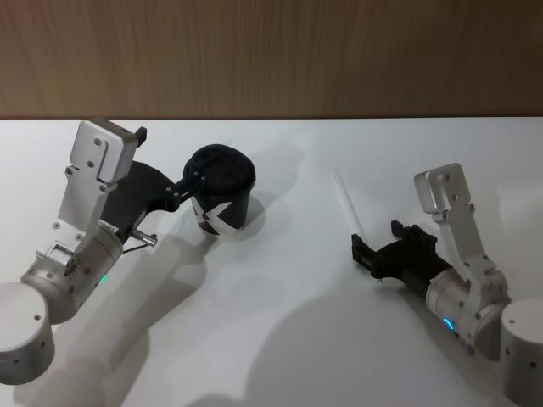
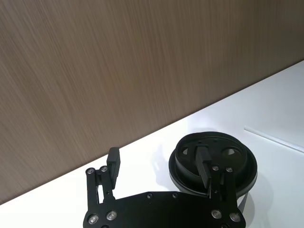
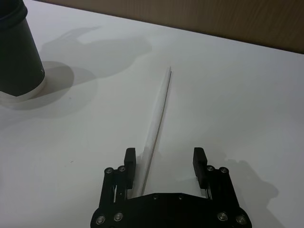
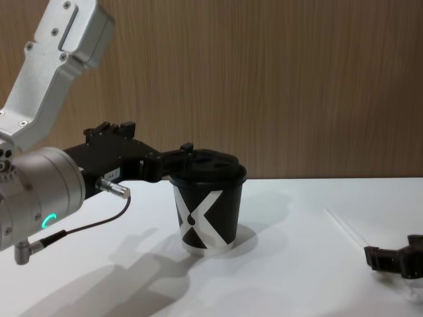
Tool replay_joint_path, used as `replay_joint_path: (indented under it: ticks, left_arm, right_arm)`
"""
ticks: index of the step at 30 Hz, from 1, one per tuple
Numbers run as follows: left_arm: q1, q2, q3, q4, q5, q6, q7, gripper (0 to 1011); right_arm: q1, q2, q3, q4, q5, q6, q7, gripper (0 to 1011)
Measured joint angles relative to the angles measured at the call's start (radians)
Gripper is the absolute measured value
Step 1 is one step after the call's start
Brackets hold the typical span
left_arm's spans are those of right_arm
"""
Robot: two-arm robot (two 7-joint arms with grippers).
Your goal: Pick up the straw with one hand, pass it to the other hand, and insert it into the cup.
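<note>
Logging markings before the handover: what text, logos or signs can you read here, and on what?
"X": large white mark on the side of the black cup.
Nothing else reads: no words, numbers or brand names show on the straw, the left gripper or the right gripper.

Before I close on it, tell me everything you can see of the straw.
Thin, straight, translucent white straw, plastic by its look, lying flat on the white table, apart from the cup. Its near end lies between the open fingers of the right gripper, closer to one finger, not clamped.
</note>
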Motion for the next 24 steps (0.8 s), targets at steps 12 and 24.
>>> replay_joint_path:
  ticks: [12,24]
  left_arm:
    - [0.000,0.000,0.000,0.000,0.000,0.000,0.000,1000]
    - [0.000,0.000,0.000,0.000,0.000,0.000,0.000,999]
  right_arm:
    - [0.003,-0.003,-0.003,0.005,-0.010,0.013,0.014,399]
    - [0.006,-0.002,-0.009,0.005,-0.021,0.022,0.030,64]
